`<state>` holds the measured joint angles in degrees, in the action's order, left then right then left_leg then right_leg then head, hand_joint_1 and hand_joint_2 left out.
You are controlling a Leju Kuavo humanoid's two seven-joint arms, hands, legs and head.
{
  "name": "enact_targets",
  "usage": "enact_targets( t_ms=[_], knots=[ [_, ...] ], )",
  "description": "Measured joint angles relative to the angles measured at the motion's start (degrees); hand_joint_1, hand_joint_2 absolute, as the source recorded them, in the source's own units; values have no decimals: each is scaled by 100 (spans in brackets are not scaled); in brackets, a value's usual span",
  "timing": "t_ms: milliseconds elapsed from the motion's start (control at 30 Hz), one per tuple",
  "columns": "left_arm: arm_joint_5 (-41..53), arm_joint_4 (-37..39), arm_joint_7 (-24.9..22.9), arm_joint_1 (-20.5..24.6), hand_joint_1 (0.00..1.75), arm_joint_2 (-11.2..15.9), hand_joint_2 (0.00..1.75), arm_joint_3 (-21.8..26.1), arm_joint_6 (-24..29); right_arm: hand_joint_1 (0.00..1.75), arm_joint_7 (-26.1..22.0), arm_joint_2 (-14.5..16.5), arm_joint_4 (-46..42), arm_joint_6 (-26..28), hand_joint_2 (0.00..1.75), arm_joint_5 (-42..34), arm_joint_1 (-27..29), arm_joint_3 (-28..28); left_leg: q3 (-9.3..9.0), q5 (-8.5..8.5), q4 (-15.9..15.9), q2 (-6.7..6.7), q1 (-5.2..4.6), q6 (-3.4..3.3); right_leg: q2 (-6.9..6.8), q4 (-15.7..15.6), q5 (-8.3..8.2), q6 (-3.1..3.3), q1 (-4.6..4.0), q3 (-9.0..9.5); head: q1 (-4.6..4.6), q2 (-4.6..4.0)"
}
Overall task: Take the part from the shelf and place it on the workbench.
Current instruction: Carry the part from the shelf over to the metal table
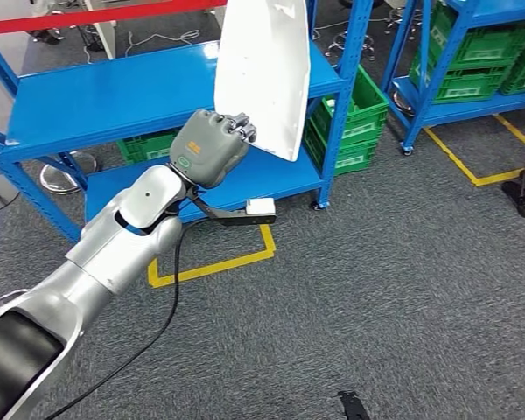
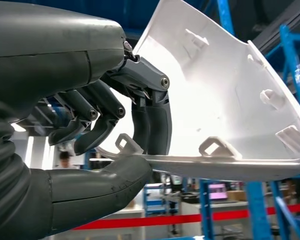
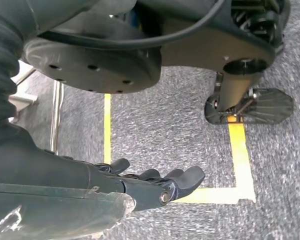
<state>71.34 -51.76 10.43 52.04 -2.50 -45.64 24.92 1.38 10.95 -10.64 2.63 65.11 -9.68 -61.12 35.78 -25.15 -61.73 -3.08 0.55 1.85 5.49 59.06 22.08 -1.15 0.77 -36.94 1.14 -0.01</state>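
The part is a large white moulded plastic panel (image 1: 263,70), curved, with small mounting tabs on its inner side (image 2: 231,95). My left hand (image 1: 210,144) grips it at its lower edge and holds it up in the air in front of the blue shelf (image 1: 115,96). In the left wrist view the thumb (image 2: 114,180) presses under the panel's rim and the dark fingers (image 2: 152,120) curl over it. My right hand (image 3: 156,182) hangs low over the grey carpet, its fingers stretched out and nothing in them.
The blue shelf has two levels, with green crates (image 1: 353,114) beside and under it. A second blue rack with green crates (image 1: 478,52) stands at the back right. Yellow floor tape (image 1: 213,262) marks the carpet. A red barrier bar (image 1: 101,16) runs behind the shelf.
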Motion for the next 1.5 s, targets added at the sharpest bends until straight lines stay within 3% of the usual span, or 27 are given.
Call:
enact_targets(
  t_ms=[67, 133, 167, 233, 300, 367, 400, 433, 500, 567, 633, 700, 767, 833, 867, 900, 967, 1033, 1100, 1167, 1233, 1300, 1367, 1400, 1433, 1500],
  knots=[
    [1, 0, 1, 4, 175, 7, 175, 0, -2, 0, -1, 0, -1, 4, 175, 1, -11, -5, -161, 69, 377, -210, 27, -21, 124, -2, -37, -75, 13, -67, 1, 0],
    [2, 0, 3, 3, 175, 3, 175, -2, -5, 0, -3, -2, -3, 12, 175, 2, 10, -9, -158, 66, 419, -120, 19, -80, 231, -39, -87, -163, 40, -131, -7, -1],
    [2, 0, 4, 5, 175, -3, 175, -2, -6, 0, -3, -3, -2, 15, 175, 2, 27, -11, -156, 84, 435, -51, 22, -121, 180, -21, -74, -197, 32, -165, 2, -1],
    [2, 0, 4, 16, 175, -8, 175, -2, -7, 0, -4, -4, -2, 18, 175, 3, 36, -13, -160, 113, 466, 99, 33, -188, -124, 312, 131, -241, 2, -344, 61, -1],
    [2, 3, 3, 15, 175, 10, 175, -2, -7, 0, -7, -2, -2, 17, 175, 8, 20, -13, -159, 111, 466, 251, 4, -216, -434, 1065, 501, -270, -9, -677, 108, -1],
    [3, 7, 4, 5, 175, 28, 175, -4, -9, 0, -10, -2, -2, 17, 175, 16, 11, -13, -162, 104, 466, 416, -14, -225, -517, 1566, 654, -286, -8, -881, 109, -1],
    [4, 8, 4, 2, 175, 33, 175, -5, -10, 0, -10, -3, -2, 17, 175, 20, 12, -13, -167, 99, 465, 491, -16, -223, -534, 1497, 577, -286, -8, -823, 109, -1],
    [4, 9, 4, 0, 175, 36, 175, -4, -10, 0, -10, -3, -2, 19, 175, 25, 13, -13, -178, 90, 464, 560, -17, -216, -568, 1204, 419, -281, -9, -648, 110, -1],
    [5, 9, 3, 4, 175, 43, 175, 0, -11, 0, -10, -3, -2, 23, 175, 32, 8, -13, -208, 62, 458, 678, -37, -179, -770, 399, 133, -249, -32, -193, 112, -1],
    [4, 9, 1, 11, 175, 52, 175, 5, -11, 0, -11, 1, -2, 26, 175, 38, -4, -13, -227, 42, 452, 777, -77, -135, -871, 0, 50, -179, -61, 23, 109, -1],
    [5, 9, -1, 16, 175, 56, 175, 4, -13, 0, -11, 2, -2, 27, 175, 43, -1, -13, -241, 33, 459, 877, -93, -92, -748, -10, 45, -102, -69, 7, 107, -1],
    [5, 9, -2, 18, 175, 56, 175, 5, -12, 0, -11, 2, -2, 33, 175, 51, 9, -14, -212, -80, 361, 759, -71, -26, -627, -23, 20, -34, -43, -6, 106, -1],
    [5, 9, -3, 16, 175, 79, 175, 8, -11, 0, -11, 3, -2, 41, 175, 62, 0, -15, 20, -411, -170, 483, -50, 27, -507, -36, -6, 24, -7, -10, 97, -1],
    [6, 9, -4, -5, 175, 109, 175, 6, -13, 0, -11, 5, -2, 43, 175, 71, -4, -15, 388, -740, -942, 365, -47, 43, -376, -36, -15, 48, 4, -20, 92, 0],
    [7, 9, -4, -20, 175, 120, 175, 4, -13, 0, -11, 7, -2, 43, 175, 73, 2, -15, 508, -775, -1165, 353, -46, 45, -303, -36, -20, 47, 9, -23, 91, -1],
    [8, 9, -4, -32, 175, 128, 175, 3, -13, 0, -11, 7, -2, 43, 175, 75, 9, -15, 534, -697, -1184, 345, -41, 44, -227, -35, -26, 41, 16, -25, 92, -1],
    [9, 9, -4, -38, 175, 144, 175, 3, -13, 0, -13, 9, -2, 43, 175, 81, 16, -15, 292, -295, -631, 245, -7, 53, -66, -32, -42, 6, 41, -28, 91, -1],
    [9, 9, -4, -25, 175, 156, 175, 6, -13, 0, -17, 12, -2, 45, 175, 85, 1, -15, -41, -7, 81, -24, 59, 72, 81, -5, -57, -64, 44, -70, 87, -1],
    [10, 9, -4, -22, 175, 164, 175, 5, -15, 0, -23, 13, -2, 48, 175, 89, -4, -15, -154, 16, 353, -150, 80, 42, 208, -8, -94, -155, 53, -136, 75, 0],
    [13, 9, -4, -23, 175, 157, 175, 2, -20, 0, -26, 13, -2, 50, 175, 95, 27, -15, -146, 26, 369, -28, 73, -46, 279, -46, -135, -232, 77, -186, 62, -1],
    [13, 8, -4, -15, 175, 144, 175, 1, -24, 0, -26, 15, -2, 52, 175, 102, 52, -15, -148, 53, 384, 102, 82, -127, 31, 165, -3, -274, 46, -311, 113, -1],
    [14, 8, -4, -11, 175, 154, 175, 2, -31, 0, -26, 17, -2, 54, 175, 109, 33, -15, -148, 56, 388, 239, 57, -173, -361, 868, 363, -291, 12, -627, 171, -1],
    [16, 9, -4, -18, 175, 179, 175, 0, -39, 0, -28, 17, -2, 54, 175, 115, 6, -15, -149, 47, 387, 400, 21, -193, -511, 1554, 635, -291, 12, -923, 174, -1],
    [17, 9, -4, -21, 175, 187, 175, -2, -43, 0, -28, 17, -2, 54, 175, 119, -1, -15, -153, 42, 387, 478, 8, -198, -531, 1625, 627, -280, 11, -933, 174, -1],
    [17, 9, -4, -23, 175, 190, 175, -3, -46, 0, -27, 17, -2, 55, 175, 121, -4, -15, -161, 34, 386, 551, -2, -198, -552, 1451, 521, -263, 6, -816, 174, -1],
    [17, 8, -4, -19, 175, 192, 175, -2, -52, 0, -25, 18, -2, 55, 175, 124, -10, -15, -193, 7, 384, 683, -23, -174, -744, 671, 223, -213, -45, -348, 174, -1]
  ],
)
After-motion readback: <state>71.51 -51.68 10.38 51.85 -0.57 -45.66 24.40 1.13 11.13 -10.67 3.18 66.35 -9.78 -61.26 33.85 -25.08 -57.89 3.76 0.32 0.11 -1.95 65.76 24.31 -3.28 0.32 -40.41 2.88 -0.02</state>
